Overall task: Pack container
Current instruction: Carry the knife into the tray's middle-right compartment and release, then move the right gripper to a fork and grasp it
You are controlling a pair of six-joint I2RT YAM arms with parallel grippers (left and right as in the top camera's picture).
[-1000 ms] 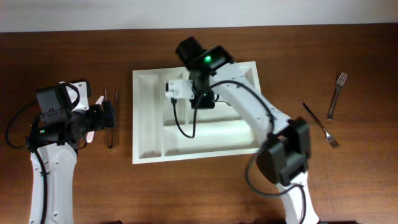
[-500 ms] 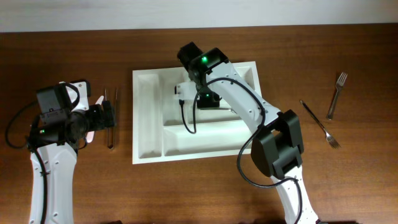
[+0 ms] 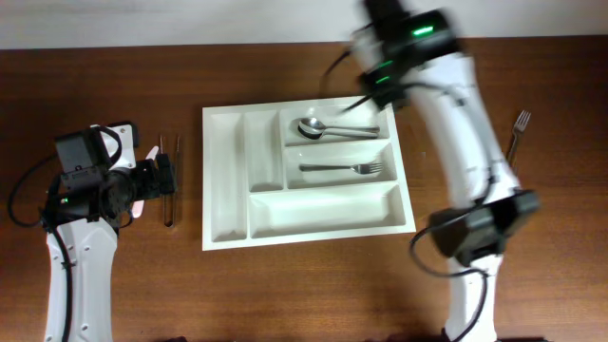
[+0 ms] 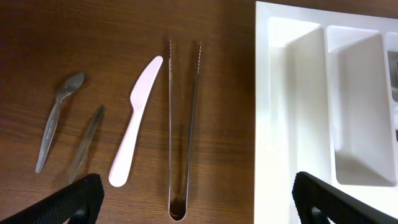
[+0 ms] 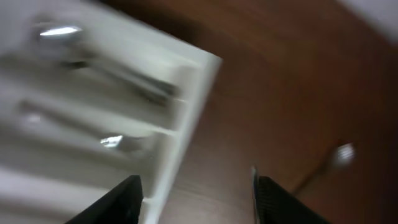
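The white container (image 3: 226, 190) lies mid-table, and its left side shows in the left wrist view (image 4: 292, 112). Two spoons rest in its top long compartment and a fork (image 3: 347, 169) in the middle one. My right gripper (image 5: 196, 199) is open and empty, blurred, over the container's far right corner (image 5: 186, 93). My left gripper (image 4: 208, 202) stands wide open above metal tongs (image 4: 183, 124), holding nothing. Left of the tongs lie a white plastic knife (image 4: 135, 121), a small spoon (image 4: 56, 121) and a thin dark utensil (image 4: 87, 143).
On the bare wood to the right lie a fork (image 3: 516, 142) and another slanted utensil (image 3: 489, 190). The right arm (image 3: 456, 114) reaches across the table's right half. The table's far edge meets a pale wall.
My right gripper has opened, lifted off the container's upper compartments and swung to the back right, uncovering the spoons and fork. The left arm has not moved.
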